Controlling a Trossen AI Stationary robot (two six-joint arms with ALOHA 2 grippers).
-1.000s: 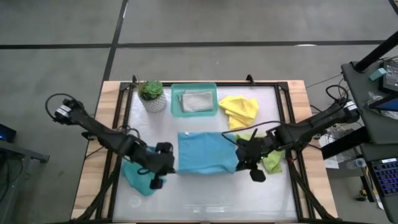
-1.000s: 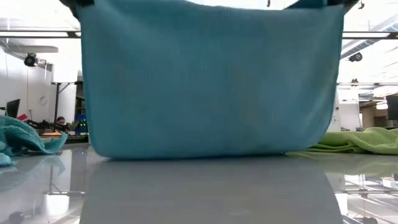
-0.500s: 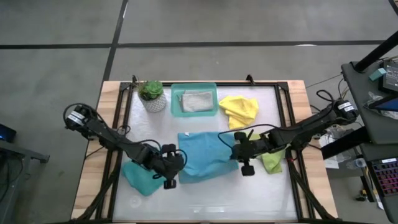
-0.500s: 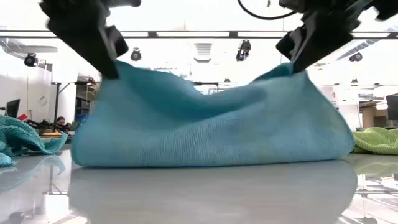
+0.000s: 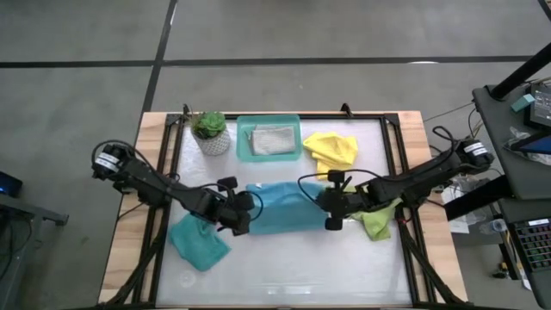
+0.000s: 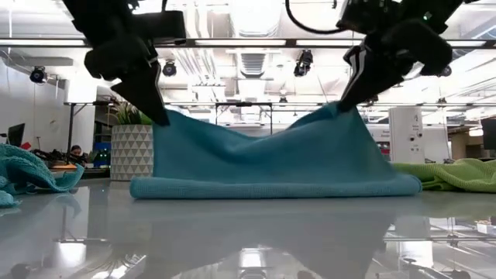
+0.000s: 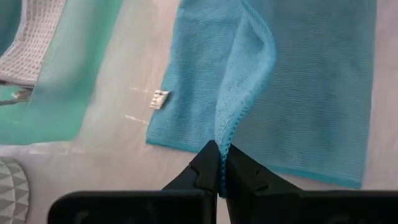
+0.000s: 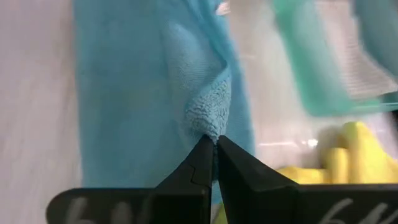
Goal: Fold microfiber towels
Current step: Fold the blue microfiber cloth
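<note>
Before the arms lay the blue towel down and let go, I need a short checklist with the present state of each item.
1. Left gripper shut on the blue towel corner: ok.
2. Right gripper shut on the other corner: ok.
3. Towel's lower layer lying flat on the table: ok.
4. Both held corners at equal height in the low view: ok, roughly.
5. Lifted edge lined up with the far edge beneath: cannot tell.
6. Lime green towel apart from the blue towel: cannot tell, the right gripper hides the gap.
</note>
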